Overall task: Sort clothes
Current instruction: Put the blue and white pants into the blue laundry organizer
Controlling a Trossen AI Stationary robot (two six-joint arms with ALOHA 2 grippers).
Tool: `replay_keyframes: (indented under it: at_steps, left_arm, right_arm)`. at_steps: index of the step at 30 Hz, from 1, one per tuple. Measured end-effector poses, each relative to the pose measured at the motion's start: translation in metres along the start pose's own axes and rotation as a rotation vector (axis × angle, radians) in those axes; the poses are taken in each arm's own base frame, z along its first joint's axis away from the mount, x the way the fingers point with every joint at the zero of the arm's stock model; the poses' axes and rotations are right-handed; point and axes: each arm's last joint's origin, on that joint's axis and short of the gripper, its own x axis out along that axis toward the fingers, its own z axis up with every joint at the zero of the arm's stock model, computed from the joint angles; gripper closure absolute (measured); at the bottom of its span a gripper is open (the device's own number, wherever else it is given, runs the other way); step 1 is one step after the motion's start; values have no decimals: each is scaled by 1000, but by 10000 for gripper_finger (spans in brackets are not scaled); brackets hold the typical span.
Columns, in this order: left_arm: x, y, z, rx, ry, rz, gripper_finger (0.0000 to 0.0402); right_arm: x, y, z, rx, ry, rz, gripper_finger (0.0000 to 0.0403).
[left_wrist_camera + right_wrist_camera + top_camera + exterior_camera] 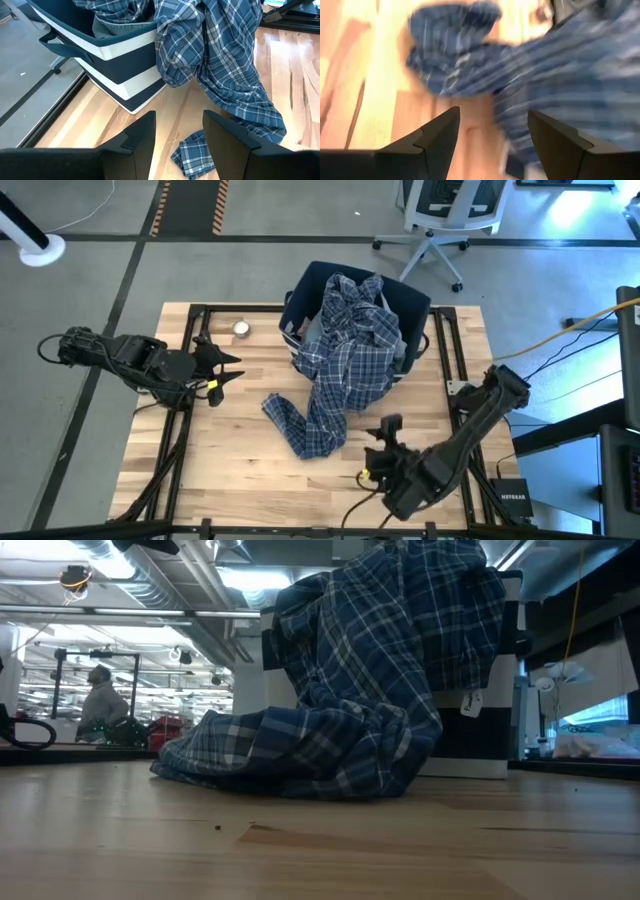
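Observation:
The blue-white plaid shirt (345, 355) spills out of the navy bin with white stripes (410, 305) over its near rim; its lower part and a sleeve (290, 420) lie on the table. It also shows in the low view (340, 710). Light blue denim (117, 27) shows inside the bin. My left gripper (225, 370) is open and empty at the table's left, pointing toward the shirt (225, 65). My right gripper (385, 440) is open and empty at the near right, just short of the shirt's lower end (530, 75).
A small round metal object (241, 329) lies on the table at the far left. Black frame rails run along the table's left and right sides (445, 350). A person (100, 700) shows in the room beyond. An office chair (440, 220) stands behind the table.

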Motion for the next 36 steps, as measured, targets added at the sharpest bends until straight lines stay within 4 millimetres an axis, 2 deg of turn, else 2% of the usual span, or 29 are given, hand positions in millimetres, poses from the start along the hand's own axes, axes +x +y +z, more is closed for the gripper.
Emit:
replay_keyframes:
  at_steps: [3,6,10,15,22,28,32,36]
  left_arm:
    - [0,0,0,-1,-2,0,244]
    - [0,0,1,-5,-7,-2,244]
    - [0,0,1,11,-7,-2,244]
    - [0,0,1,12,-6,-2,244]
    - [0,0,1,11,-6,-2,244]
    - [0,0,0,18,-4,0,244]
    - [0,0,0,20,-4,-1,244]
    - [0,0,0,20,-3,0,244]
  right_arm:
    - [26,25,-27,27,42,-25,150]
    - [55,41,-50,54,69,-31,150]
    - [92,49,-68,79,69,-11,150]
    - [127,45,-73,11,46,49,150]
    - [164,18,-55,51,-28,26,150]
    - [184,-7,-36,112,-120,-12,150]
    - [184,-25,-14,100,-199,-85,150]
    - [168,-51,22,84,-254,-226,150]
